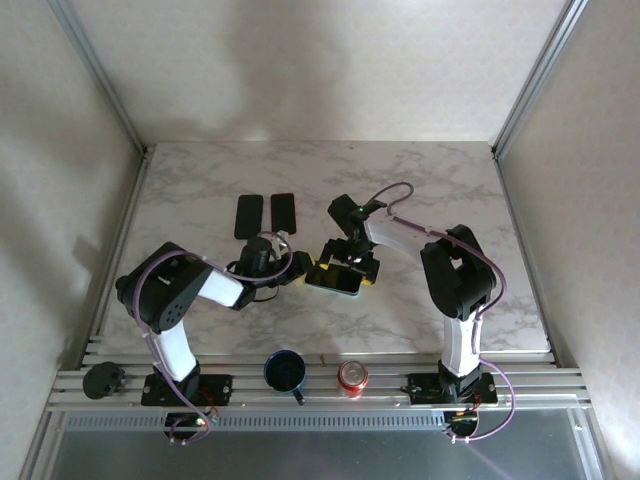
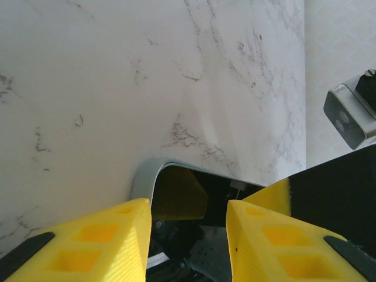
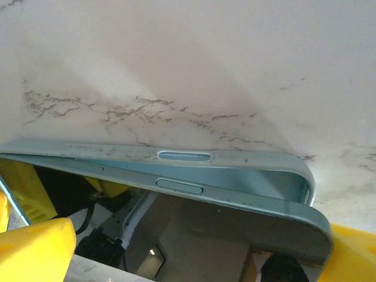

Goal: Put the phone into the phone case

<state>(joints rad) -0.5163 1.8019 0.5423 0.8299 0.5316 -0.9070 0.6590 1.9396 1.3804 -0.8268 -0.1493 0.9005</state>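
Right wrist view: the phone (image 3: 235, 229), glossy dark screen up, is seen lying askew in the pale blue-grey phone case (image 3: 176, 155), which rests on the marble table (image 3: 176, 59). Along the buttoned side the phone's edge is raised above the case rim, and the gap widens toward the right-hand corner, where the case's inner wall is exposed. The right gripper (image 3: 194, 249) is held over it with its yellow fingers (image 3: 35, 247) spread wide, one at each lower corner of the picture; whether they touch the phone cannot be told. From the left wrist a different part is shown: a rounded corner of the case with the screen inside it, lying just beyond and between the fingers of the left gripper (image 2: 188, 235). These are set partly apart, and whether they clamp the phone's end cannot be told. A yellow fingertip of the right gripper is also caught at the right there. In the top external view the phone is found at mid-table between the two grippers and is only partly covered by them. Two dark flat slabs (image 1: 265, 214) lie side by side behind the left gripper, apart from the phone. At the near edge a dark blue mug (image 1: 285, 371) and a red can (image 1: 352, 376) stand between the arm bases.
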